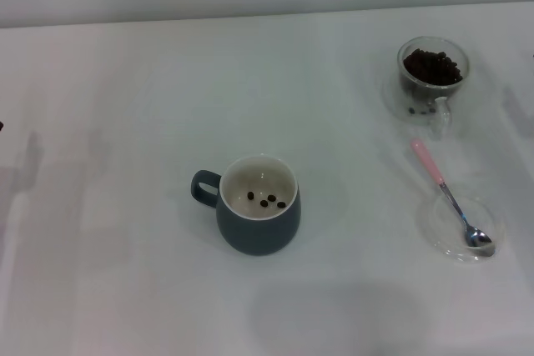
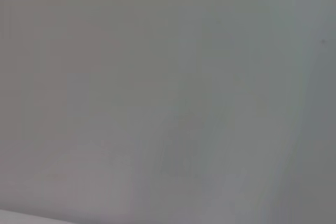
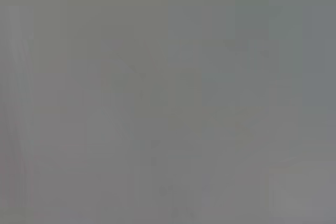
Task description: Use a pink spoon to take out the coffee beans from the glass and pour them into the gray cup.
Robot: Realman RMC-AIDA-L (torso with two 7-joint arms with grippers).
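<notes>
The gray cup (image 1: 258, 205) stands near the middle of the white table (image 1: 125, 122), its handle pointing to 9 o'clock; four coffee beans (image 1: 267, 200) lie on its cream bottom; at 2 o'clock from it, well apart, the glass (image 1: 431, 81) holds a dark heap of beans; at 6 o'clock from the glass, the pink spoon (image 1: 451, 198) rests with its bowl in a shallow clear dish (image 1: 461, 228), pink end toward 11 o'clock; neither claw is in sight, both wrist views showing only blank grey, so their state cannot be told.
</notes>
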